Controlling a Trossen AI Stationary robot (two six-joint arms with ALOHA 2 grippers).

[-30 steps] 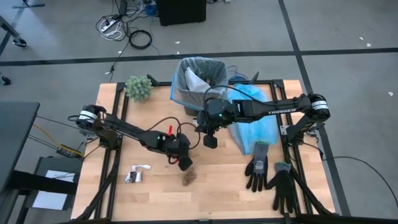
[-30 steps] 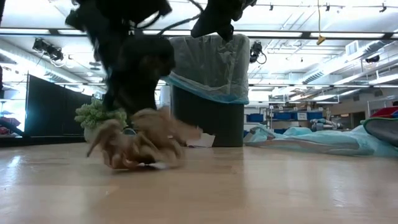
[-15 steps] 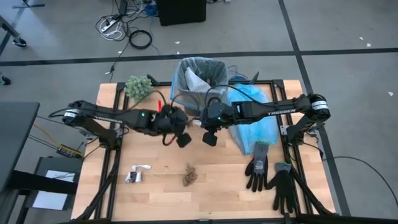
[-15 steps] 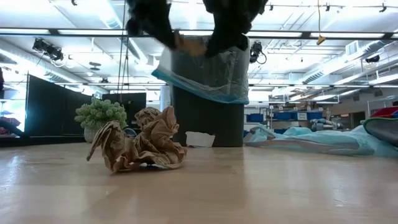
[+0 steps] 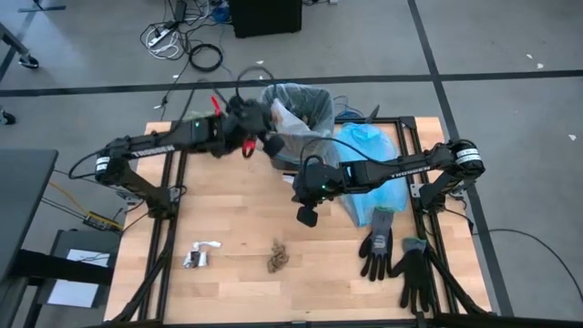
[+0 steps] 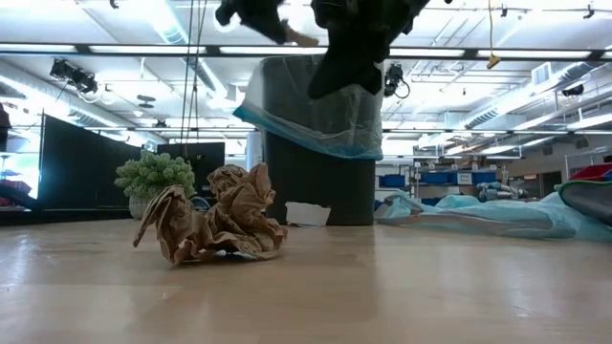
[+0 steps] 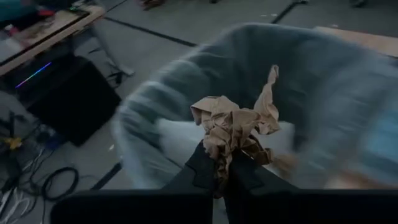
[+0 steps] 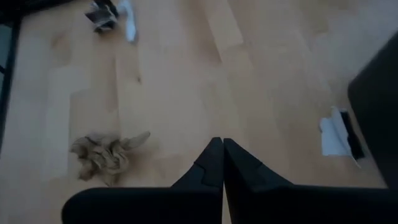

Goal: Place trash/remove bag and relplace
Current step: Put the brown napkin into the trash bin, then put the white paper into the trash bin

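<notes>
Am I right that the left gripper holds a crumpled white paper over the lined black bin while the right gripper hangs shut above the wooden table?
Not quite: the left gripper holds a crumpled brown paper scrap, not white, as the left wrist view shows. The rest stands: it is over the lined black bin, and the right gripper hangs shut above the wooden table.

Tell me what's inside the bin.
The bin is lined with the bag, with crumpled white paper inside. Its bottom is hidden. The left gripper holds a brown scrap above.

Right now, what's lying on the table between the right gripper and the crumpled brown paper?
Nothing. In the high view, only bare wood separates the right gripper from the brown paper; the right wrist view shows the same.
</notes>
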